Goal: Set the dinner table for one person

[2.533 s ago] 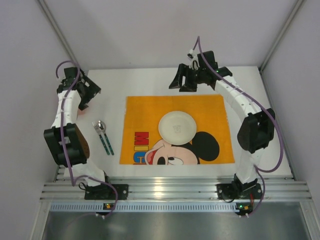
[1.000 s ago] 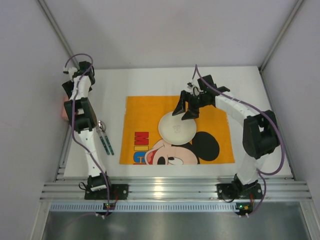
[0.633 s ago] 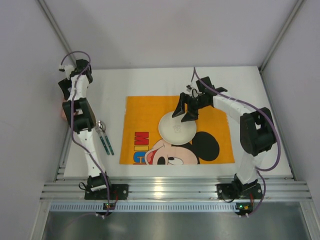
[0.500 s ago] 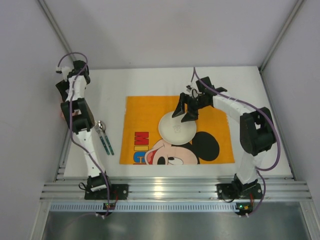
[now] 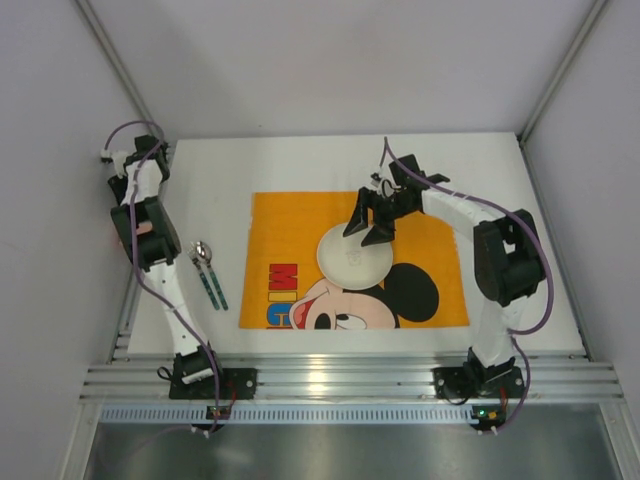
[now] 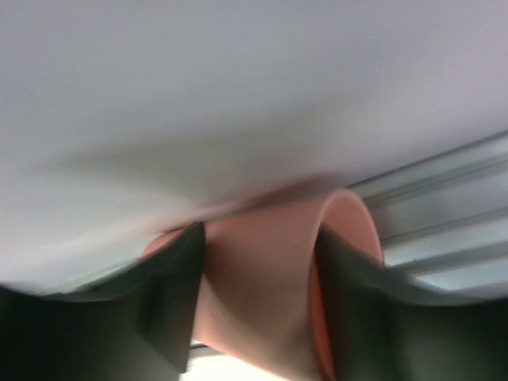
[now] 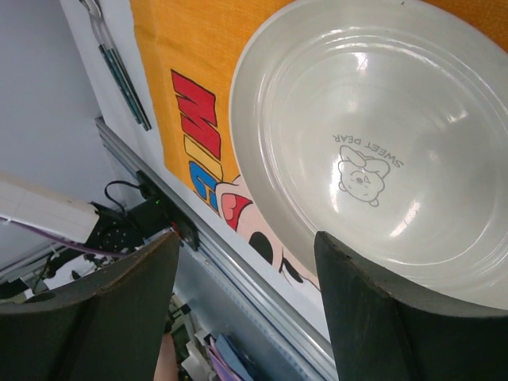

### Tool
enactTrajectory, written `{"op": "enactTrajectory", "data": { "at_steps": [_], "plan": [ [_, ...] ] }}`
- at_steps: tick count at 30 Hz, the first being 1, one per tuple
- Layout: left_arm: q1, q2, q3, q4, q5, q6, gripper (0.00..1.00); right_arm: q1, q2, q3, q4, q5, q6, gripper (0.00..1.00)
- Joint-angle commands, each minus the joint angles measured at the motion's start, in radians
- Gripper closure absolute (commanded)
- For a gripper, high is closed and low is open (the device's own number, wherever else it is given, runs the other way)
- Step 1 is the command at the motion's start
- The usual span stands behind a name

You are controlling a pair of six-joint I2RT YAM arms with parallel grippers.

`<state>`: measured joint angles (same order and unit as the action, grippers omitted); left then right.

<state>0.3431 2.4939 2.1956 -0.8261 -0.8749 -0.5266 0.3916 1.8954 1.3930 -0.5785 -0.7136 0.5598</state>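
**Left pincer on the pink cup: secure it before lifting**

The left pincer [image 6: 255, 266] straddles the wall of a pink cup [image 6: 266, 238]. One dark finger [image 6: 171, 294] is outside the cup and the other finger is inside its mouth. That reads as a clamp on the cup, though the blurred wrist view does not show how firm it is. The cup sits at the far left, beside the silver rail [image 6: 444, 214] and close under the side wall. Its rim shows past the right-hand finger.

The right pincer [image 5: 368, 225] hangs over the far rim of the white plate [image 5: 352, 258] with its jaws apart and nothing in them. The plate rests on the orange cartoon placemat [image 5: 285, 215], which lies in the middle of the dinner table [image 5: 330, 160], the wide white top that fills the overhead view. A spoon and fork [image 5: 207, 272] lie on the bare table just left of the placemat.

The step in hand looks like bringing the cup in to complete the setting. It should go best if:

- The grip is settled on the cup wall before any lift, because a smooth round wall can slip.
- The cup rises straight up first, clear of the rail and the wall, and only then swings inward.
- The cup's mouth is kept level on the way.
- The cup lands on open ground near the plate, apart from the cutlery and clear of the right arm.
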Motion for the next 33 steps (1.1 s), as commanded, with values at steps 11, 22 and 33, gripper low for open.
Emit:
{"op": "enactTrajectory", "data": {
  "at_steps": [11,22,33],
  "plan": [
    [0.013,-0.228,-0.186,0.015,0.07,-0.001,1.0,0.018,-0.012,0.034,0.003,0.0,-0.015,0.31],
    [-0.149,-0.574,-0.448,0.11,0.42,0.017,1.0,0.044,-0.036,0.161,-0.011,0.072,-0.044,0.31],
    [-0.528,-0.702,-0.393,0.047,0.657,0.027,1.0,0.099,0.017,0.588,0.006,0.077,0.057,0.29]
  ]
}}
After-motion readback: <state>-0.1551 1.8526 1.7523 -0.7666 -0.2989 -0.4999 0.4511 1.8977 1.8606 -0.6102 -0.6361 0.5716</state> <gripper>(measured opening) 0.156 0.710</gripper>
